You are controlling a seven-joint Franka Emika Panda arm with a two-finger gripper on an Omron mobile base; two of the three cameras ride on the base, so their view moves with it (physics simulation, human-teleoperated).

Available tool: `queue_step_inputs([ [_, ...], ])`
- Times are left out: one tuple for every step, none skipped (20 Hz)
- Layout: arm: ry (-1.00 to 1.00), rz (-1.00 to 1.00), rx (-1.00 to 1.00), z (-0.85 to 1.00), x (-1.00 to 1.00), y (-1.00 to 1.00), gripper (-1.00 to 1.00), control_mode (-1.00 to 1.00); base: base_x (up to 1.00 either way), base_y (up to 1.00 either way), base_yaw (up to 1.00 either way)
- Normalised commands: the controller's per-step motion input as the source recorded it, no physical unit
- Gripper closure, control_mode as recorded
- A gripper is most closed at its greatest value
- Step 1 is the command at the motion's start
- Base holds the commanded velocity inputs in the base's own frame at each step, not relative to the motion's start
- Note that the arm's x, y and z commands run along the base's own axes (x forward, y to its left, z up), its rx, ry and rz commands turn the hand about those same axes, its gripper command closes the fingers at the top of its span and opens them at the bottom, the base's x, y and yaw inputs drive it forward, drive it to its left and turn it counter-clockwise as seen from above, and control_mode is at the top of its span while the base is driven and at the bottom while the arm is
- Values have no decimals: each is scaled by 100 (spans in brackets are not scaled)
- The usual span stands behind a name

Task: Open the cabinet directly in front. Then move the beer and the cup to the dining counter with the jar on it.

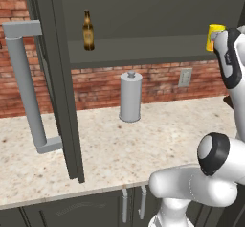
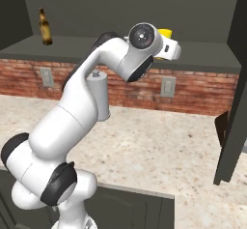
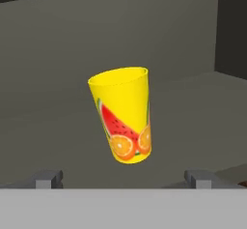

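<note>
Claw [image 3: 123,177] wide open, holding nothing, close in front of the yellow cup [image 3: 123,114] on the cabinet [image 1: 143,39] shelf; could bump it over if pushed in crooked.

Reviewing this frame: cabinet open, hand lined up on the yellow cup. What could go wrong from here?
1. The open gripper faces the cup with its fingertips short of it; pushing in off-centre may tip the cup on the shelf.
2. The open cabinet door stands out over the counter; the arm might strike it when withdrawing.
</note>
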Motion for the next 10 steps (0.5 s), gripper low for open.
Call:
queue_step_inputs([
  [0,0,0,0,0,0,-100,-100,0,0,0],
  [0,0,0,0,0,0,-100,-100,0,0,0],
  [0,0,0,0,0,0,-100,-100,0,0,0],
  [0,0,0,0,2,0,-100,-100,0,0,0],
  [0,0,0,0,8,0,-100,-100,0,0,0],
  [0,0,0,0,9,0,-100,-100,0,0,0],
  [0,0,0,0,11,0,-100,-100,0,0,0],
  [0,0,0,0,12,0,-100,-100,0,0,0],
  [0,0,0,0,13,0,-100,-100,0,0,0],
  [0,0,0,0,17,0,-100,-100,0,0,0],
])
